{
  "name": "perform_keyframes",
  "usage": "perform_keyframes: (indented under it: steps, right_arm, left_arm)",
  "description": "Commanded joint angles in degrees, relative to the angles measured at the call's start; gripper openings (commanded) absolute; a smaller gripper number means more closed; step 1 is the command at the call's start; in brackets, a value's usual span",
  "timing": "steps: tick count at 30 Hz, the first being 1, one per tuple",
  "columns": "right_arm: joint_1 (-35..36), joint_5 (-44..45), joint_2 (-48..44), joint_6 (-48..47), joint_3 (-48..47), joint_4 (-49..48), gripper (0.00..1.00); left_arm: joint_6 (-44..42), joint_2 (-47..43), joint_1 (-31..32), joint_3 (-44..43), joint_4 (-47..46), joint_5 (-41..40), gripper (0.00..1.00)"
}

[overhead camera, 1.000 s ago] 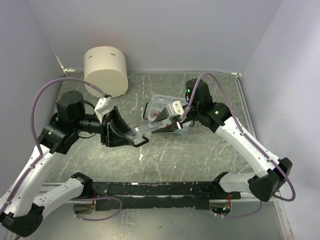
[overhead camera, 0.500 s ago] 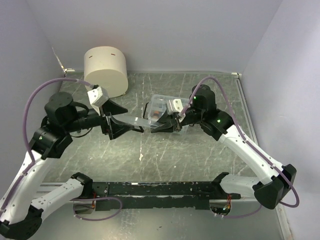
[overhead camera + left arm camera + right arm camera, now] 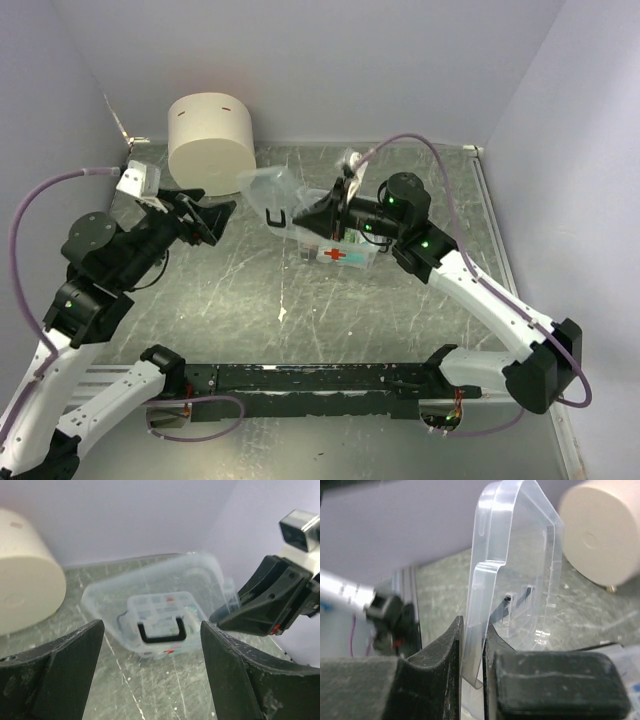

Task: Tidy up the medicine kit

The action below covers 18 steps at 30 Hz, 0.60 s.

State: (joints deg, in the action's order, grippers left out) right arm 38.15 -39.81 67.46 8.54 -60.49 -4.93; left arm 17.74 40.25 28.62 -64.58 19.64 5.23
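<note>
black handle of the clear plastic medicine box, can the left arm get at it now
Probably yes: the open left fingers face the black handle with nothing between, and the right fingers pinch the clear lid elsewhere.

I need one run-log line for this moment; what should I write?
right hand: shut on clear lid, held upright | left hand: open, holds nothing | medicine kit: open, on table
</note>
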Motion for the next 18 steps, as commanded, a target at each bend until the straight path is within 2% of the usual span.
perform_keyframes:
  steps: [1, 4, 8, 13, 18]
  right_arm:
    - [-0.1, 24.1, 3.8, 26.4, -4.9, -3.5, 0.00]
    - [-0.2, 27.5, 4.3, 33.1, -4.5, -6.8, 0.00]
    - [-1.3, 33.3, 3.2, 43.0, -1.4, -13.2, 0.00]
    - [-4.9, 36.8, 2.8, 51.7, 0.4, -12.6, 0.00]
    - [-9.5, 36.6, 1.6, 59.7, 5.6, -13.8, 0.00]
  left_arm:
    - [9.2, 2.1, 0.2, 3.5, -1.8, -12.5, 0.89]
    - [15.3, 6.9, 0.2, 2.6, 3.4, -16.9, 0.89]
    - [18.2, 13.2, 0.0, 1.5, 7.7, -17.1, 0.88]
    - [18.9, 16.3, -1.1, 3.4, 5.3, -15.1, 0.89]
    - [19.6, 20.1, -3.3, 3.6, 2.7, -10.1, 0.88]
